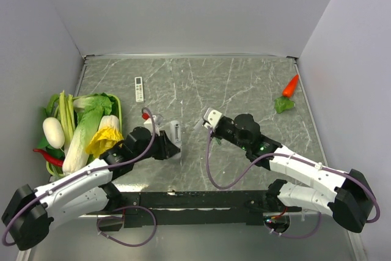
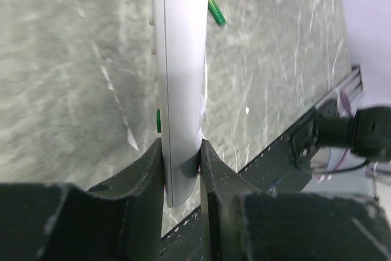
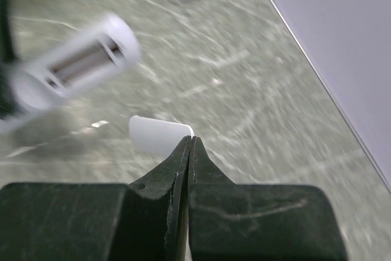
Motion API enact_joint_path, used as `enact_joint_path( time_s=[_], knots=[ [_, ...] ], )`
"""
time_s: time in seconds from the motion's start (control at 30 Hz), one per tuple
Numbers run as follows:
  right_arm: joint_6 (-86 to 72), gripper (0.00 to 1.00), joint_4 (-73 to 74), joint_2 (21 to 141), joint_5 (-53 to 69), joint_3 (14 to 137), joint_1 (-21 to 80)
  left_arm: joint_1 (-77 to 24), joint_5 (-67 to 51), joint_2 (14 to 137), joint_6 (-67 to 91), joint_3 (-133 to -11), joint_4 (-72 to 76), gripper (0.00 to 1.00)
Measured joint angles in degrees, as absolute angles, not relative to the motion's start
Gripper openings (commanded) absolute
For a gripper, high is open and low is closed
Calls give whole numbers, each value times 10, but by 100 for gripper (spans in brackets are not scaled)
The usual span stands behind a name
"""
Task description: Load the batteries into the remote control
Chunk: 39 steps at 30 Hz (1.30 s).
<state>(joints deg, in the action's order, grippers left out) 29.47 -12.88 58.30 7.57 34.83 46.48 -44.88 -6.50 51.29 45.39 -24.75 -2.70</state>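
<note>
Centre of the top view: the left gripper (image 2: 181, 158) pinched the remote (image 2: 180, 59) by one end, presenting its open compartment. The right gripper (image 3: 190, 146), pressed together on the thin cover (image 3: 156, 134), held it aside, likely for loading.

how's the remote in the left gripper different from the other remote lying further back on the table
The remote control is clamped in the left gripper; the slim remote lies flat on the table, untouched. The remote control's back is open, showing its battery bay; the slim remote shows a dark screen and button rows. Both are white and oblong.
</note>
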Motion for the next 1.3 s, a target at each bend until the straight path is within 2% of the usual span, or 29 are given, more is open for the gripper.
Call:
enact_joint_path(
  time_s=[0.23,0.4,0.77,1.07,1.17,1.2,1.3],
  knots=[
    [243,0,-97,603,-57,347,464,-402,-48,448,456,-258,-87,1],
    [121,0,-10,622,-103,366,448,-384,-27,412,426,-305,-135,1],
    [-177,0,132,589,-33,304,385,-361,33,383,330,-392,-156,1],
    [-297,0,164,595,-4,237,365,-335,5,411,282,-392,-109,1],
    [-322,16,168,605,-8,235,362,-332,-22,401,282,-385,-82,1],
    [-329,28,168,606,-10,235,361,-332,-33,392,283,-374,-67,1],
    [-342,46,173,606,-15,235,361,-332,-68,358,295,-328,-27,1]
  ],
)
